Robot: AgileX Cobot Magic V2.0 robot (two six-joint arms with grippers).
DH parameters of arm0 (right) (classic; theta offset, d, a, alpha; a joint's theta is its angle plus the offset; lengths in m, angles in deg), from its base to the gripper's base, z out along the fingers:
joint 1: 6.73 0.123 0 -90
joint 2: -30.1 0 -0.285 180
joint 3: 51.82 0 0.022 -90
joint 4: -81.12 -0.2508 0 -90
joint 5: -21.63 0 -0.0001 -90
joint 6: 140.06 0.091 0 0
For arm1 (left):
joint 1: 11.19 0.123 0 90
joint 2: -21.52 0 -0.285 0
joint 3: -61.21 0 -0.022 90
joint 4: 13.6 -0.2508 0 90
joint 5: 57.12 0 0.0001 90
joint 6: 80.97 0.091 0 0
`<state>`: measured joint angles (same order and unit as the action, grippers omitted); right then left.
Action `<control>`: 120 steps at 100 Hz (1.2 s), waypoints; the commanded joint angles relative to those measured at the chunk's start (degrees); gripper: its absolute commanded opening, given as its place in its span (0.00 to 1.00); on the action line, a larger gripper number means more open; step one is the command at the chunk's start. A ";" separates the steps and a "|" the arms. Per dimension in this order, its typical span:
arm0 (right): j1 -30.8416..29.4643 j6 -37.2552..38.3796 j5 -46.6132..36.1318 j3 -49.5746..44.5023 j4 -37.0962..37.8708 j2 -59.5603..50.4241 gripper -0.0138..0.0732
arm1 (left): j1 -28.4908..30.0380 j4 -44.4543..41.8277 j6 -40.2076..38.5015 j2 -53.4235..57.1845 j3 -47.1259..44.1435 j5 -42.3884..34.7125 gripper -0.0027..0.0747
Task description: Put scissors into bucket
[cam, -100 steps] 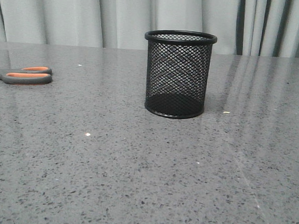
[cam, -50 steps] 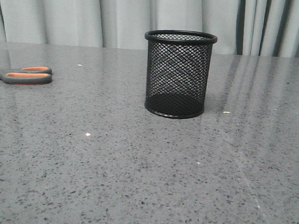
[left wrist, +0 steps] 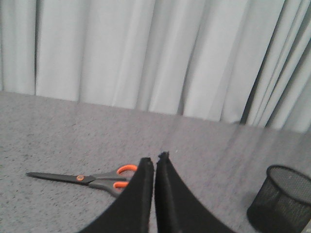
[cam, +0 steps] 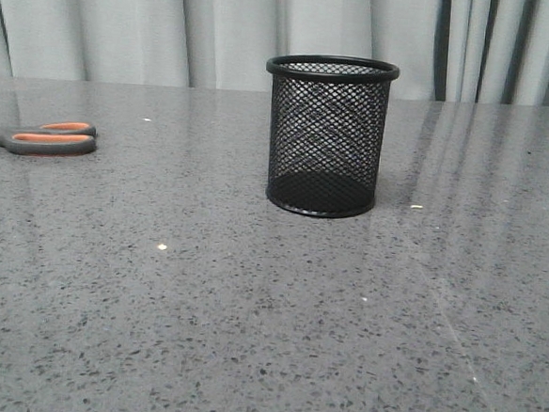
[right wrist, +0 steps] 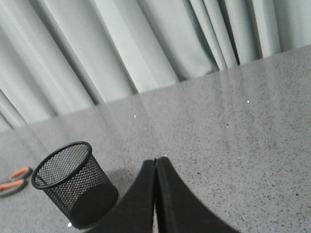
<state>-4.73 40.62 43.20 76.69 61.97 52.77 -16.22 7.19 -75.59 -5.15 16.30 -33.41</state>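
Note:
The scissors (cam: 40,138) lie flat on the grey table at the far left, dark grey handles with orange-lined loops, blades cut off by the frame edge. They show whole in the left wrist view (left wrist: 92,178), closed, just beside my left gripper (left wrist: 155,159), which is shut and empty above the table. The bucket (cam: 327,136), a black wire-mesh cup, stands upright and empty at the table's middle; it also shows in the left wrist view (left wrist: 281,199) and the right wrist view (right wrist: 73,187). My right gripper (right wrist: 156,160) is shut and empty, off to the side of the bucket. Neither gripper shows in the front view.
The grey speckled table (cam: 267,319) runs back to pale grey curtains (cam: 174,25) along its far edge. A few small white specks (cam: 162,247) lie on the surface.

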 commanded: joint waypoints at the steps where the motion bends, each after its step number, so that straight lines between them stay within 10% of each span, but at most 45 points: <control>1: -0.29 -0.12 2.73 8.78 2.50 8.97 0.11 | 0.23 -5.12 0.19 -7.95 8.25 3.62 0.01; 53: -0.17 -10.10 20.97 34.61 3.73 38.98 0.11 | 0.23 -12.66 3.62 -38.27 32.40 30.80 0.01; 71: -0.17 -16.07 24.99 36.76 -2.17 43.55 0.39 | 0.23 -11.74 8.64 -39.66 33.29 31.25 0.03; 84: -0.17 -16.30 25.70 37.23 -3.18 45.12 0.64 | 0.23 -10.09 12.41 -39.66 33.29 31.13 0.18; 103: -0.17 -17.35 24.89 37.23 -3.56 45.35 0.65 | 0.23 -8.51 17.84 -40.10 33.38 30.75 0.54; 120: -0.17 -17.74 24.65 37.23 -3.66 45.35 0.65 | 0.23 -8.37 22.04 -44.68 37.13 34.85 0.56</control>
<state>-4.73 23.88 71.07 111.83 59.67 98.75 -16.22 -2.60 -56.12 -48.00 49.55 2.08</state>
